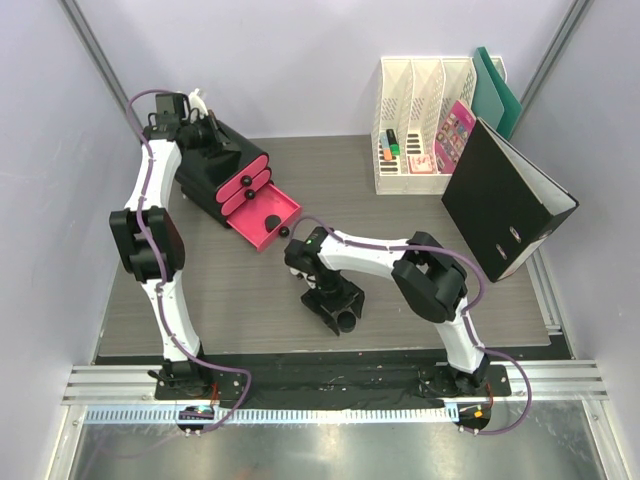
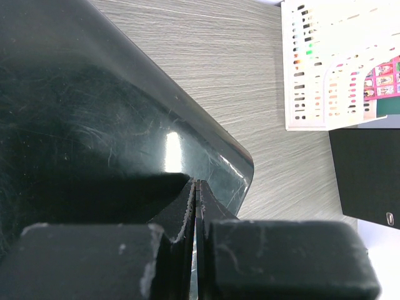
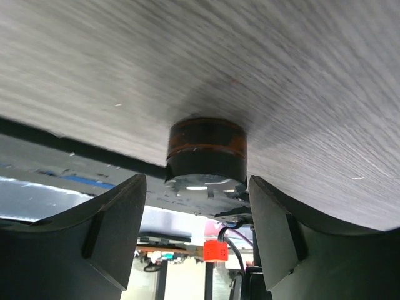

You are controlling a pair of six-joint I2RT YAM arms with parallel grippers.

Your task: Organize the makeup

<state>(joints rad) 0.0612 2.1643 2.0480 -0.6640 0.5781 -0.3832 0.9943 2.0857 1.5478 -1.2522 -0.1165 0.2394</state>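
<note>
Right gripper (image 3: 197, 181) spread wide, fingers either side of round black compact (image 3: 207, 156) (amber band round its middle), neither finger touching it. Compact sits on grey table (image 3: 300, 75) near front edge, well apart from black box with pink drawers (image 1: 212, 168). Left gripper (image 2: 195, 190) pinched shut, nothing between fingers, over box's glossy top. Bottom pink drawer (image 1: 282, 206) stands open.

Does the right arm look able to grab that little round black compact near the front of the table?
Probably yes. The right tool is open right at the round black compact, with one jaw on each side, a gap showing at both, and nothing lying in between.
</note>
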